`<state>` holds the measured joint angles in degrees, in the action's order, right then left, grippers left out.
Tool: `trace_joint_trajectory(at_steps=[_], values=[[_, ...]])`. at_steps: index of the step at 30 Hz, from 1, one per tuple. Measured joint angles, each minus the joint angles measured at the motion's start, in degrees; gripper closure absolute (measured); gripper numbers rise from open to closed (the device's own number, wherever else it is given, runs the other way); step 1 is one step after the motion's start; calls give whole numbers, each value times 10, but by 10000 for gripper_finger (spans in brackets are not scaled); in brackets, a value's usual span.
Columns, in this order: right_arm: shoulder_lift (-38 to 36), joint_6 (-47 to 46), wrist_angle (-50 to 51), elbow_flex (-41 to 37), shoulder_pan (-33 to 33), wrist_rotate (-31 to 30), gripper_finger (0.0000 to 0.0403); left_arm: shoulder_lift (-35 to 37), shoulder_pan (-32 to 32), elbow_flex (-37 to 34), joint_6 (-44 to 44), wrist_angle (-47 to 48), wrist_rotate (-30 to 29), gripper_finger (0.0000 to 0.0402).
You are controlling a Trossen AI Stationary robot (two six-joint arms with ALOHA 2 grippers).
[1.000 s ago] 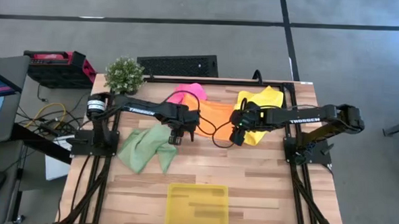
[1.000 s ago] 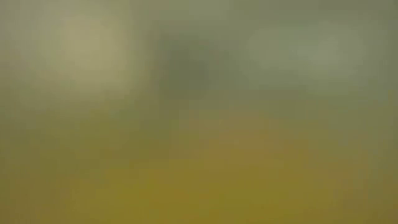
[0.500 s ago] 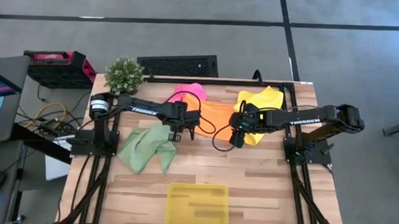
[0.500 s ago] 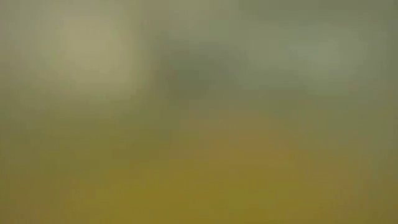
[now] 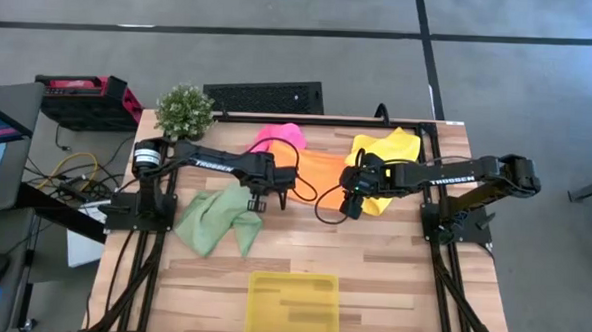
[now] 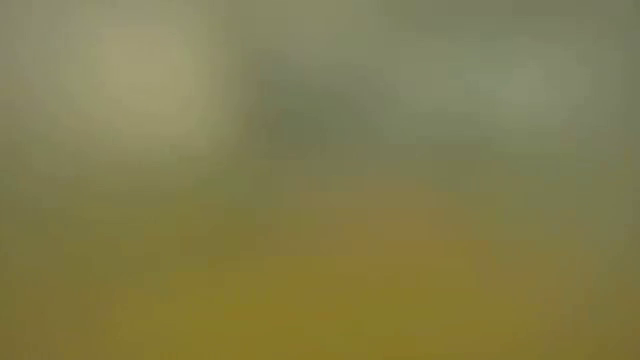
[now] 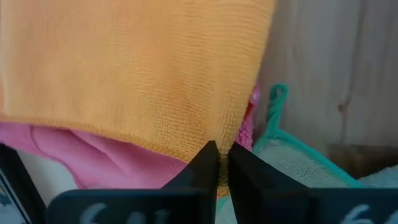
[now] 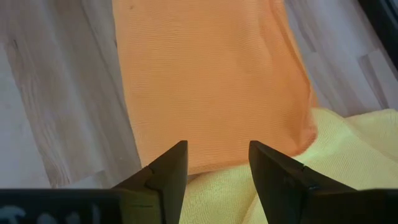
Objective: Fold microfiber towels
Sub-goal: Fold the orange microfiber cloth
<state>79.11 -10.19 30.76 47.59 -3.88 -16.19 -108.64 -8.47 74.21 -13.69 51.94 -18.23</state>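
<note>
Your left gripper (image 7: 217, 163) has its jaws pressed together on the near corner of the orange towel (image 5: 321, 169), pinching its hem where it overlaps the pink towel (image 7: 106, 158). Your right gripper (image 8: 217, 165) sits over the opposite near corner with jaws spread and nothing between them yet; that corner rests on the yellow towel (image 8: 348, 155).

To do this step well, bring the right jaws down onto the orange hem only. The yellow cloth lies directly beneath, so a deep bite would likely take both layers. Check the left pinch too: the pink cloth lies right under that corner, and I cannot tell whether a fold of it is caught. Once both corners are held, lift them evenly and carry them together so the edge stays straight and the fold lands square.

The orange towel lies fairly flat at the far middle of the worktop (image 5: 401, 281), between the two grippers, its weave fine and its edges slightly wavy. The pink one bunches at its far left, the yellow one is rumpled on its right. The green towel (image 5: 217, 219) sits crumpled near the left arm's base, with a teal hem showing. The tray (image 5: 292, 307) waits at the near edge, apart from all four.
</note>
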Motion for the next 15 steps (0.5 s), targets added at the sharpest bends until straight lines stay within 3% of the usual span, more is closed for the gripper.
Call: trace_joint_trajectory(at_steps=[15], values=[[0, -18, 0, 0, 0, 0, 214, 0, 0, -2, 44, 0, 0, 378]])
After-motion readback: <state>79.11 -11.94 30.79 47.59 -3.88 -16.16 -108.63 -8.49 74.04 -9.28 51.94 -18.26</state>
